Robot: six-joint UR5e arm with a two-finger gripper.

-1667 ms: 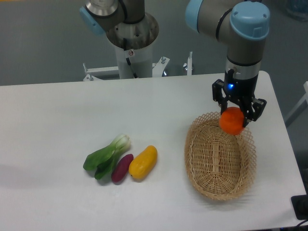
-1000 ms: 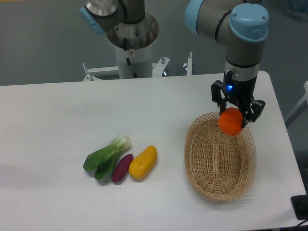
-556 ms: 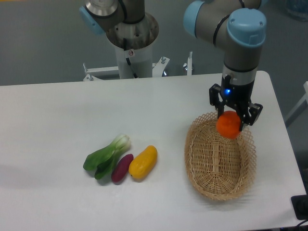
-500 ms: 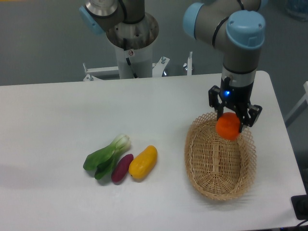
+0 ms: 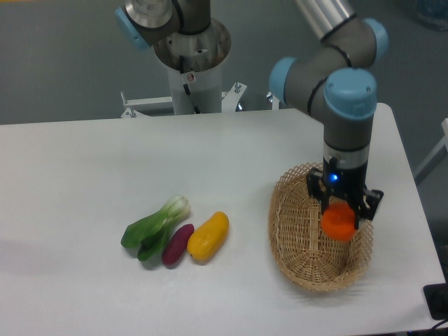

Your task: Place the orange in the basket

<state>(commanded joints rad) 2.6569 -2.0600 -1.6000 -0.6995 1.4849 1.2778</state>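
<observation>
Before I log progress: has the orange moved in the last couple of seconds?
Yes. The orange, held in the tool, has come down from above the basket's far rim but is still above the basket.

Single fixed camera, mounted high in front of the table [image 5: 84, 161], looking down and toward the robot base [image 5: 190, 66] at 12 o'clock. Mid-range framing covers nearly the full tabletop. The basket [image 5: 290, 259] sits toward 4 o'clock and the vegetables [image 5: 175, 231] toward 8 o'clock. No second view shares the scene.
</observation>
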